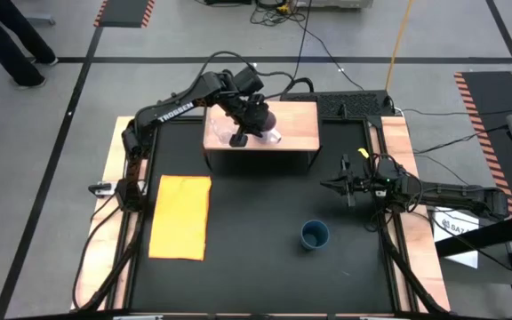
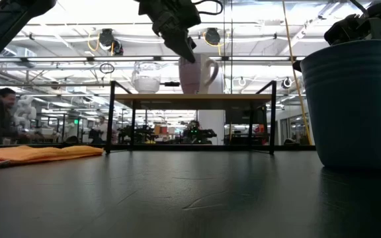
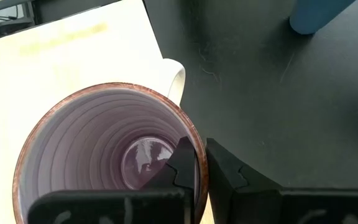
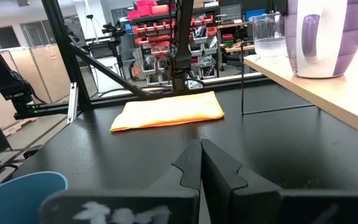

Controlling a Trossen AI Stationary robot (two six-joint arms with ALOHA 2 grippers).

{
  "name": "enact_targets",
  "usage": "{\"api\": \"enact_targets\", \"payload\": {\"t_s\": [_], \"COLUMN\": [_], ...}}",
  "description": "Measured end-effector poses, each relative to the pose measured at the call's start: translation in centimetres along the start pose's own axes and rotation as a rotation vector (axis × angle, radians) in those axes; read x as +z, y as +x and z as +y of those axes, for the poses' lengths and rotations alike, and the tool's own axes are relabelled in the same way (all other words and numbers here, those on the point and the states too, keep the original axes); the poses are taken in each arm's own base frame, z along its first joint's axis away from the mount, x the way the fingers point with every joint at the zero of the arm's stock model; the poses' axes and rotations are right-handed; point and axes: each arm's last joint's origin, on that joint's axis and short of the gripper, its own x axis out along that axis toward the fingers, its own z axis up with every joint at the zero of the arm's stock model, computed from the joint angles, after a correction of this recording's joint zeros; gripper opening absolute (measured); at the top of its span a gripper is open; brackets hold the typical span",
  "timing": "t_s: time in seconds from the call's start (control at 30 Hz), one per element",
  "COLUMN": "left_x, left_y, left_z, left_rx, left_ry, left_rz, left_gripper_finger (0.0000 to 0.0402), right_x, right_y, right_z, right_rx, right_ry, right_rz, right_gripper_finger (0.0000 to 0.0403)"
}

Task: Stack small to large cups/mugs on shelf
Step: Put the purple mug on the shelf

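Note:
The light purple mug (image 1: 265, 116) stands upright on the light-wood shelf (image 1: 300, 129), with its pale handle (image 3: 176, 78) toward the table's right. It also shows in the low view (image 2: 197, 74). My left gripper (image 3: 202, 169) is over the shelf, shut on the mug's rim. The tiny clear glass cup (image 2: 146, 76) stands on the shelf just left of the mug. The dark teal-blue cup (image 1: 314, 234) stands upright on the black table, near right. My right gripper (image 1: 345, 187) hovers shut and empty right of the shelf. My left gripper holds the mug's rim (image 3: 199, 149) on the side next to the handle, with one finger (image 3: 182, 165) inside the mug and the other (image 3: 229, 171) outside, the wall between them. The fingers come from above, pointing down. The mug is upright with its bottom on the shelf board (image 2: 197, 96).
A flat yellow-orange mat (image 1: 180, 216) lies on the table's left half. The shelf stands on thin black legs (image 2: 111, 119) at the table's far middle. People show in the room beyond the table.

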Motion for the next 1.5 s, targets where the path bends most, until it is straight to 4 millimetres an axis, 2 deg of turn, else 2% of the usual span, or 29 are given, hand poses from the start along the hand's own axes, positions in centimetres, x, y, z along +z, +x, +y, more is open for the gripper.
{"api": "enact_targets", "payload": {"t_s": [1.5], "left_x": [0.11], "left_y": [0.27], "left_z": [-0.52], "left_rx": [0.033], "left_ry": [-0.014], "left_rz": [0.071], "left_gripper_finger": [0.0016], "right_x": [-0.01], "right_y": [0.0], "right_z": [0.0], "right_rx": [0.0], "right_ry": [0.001], "right_rz": [0.001], "right_gripper_finger": [0.0]}}
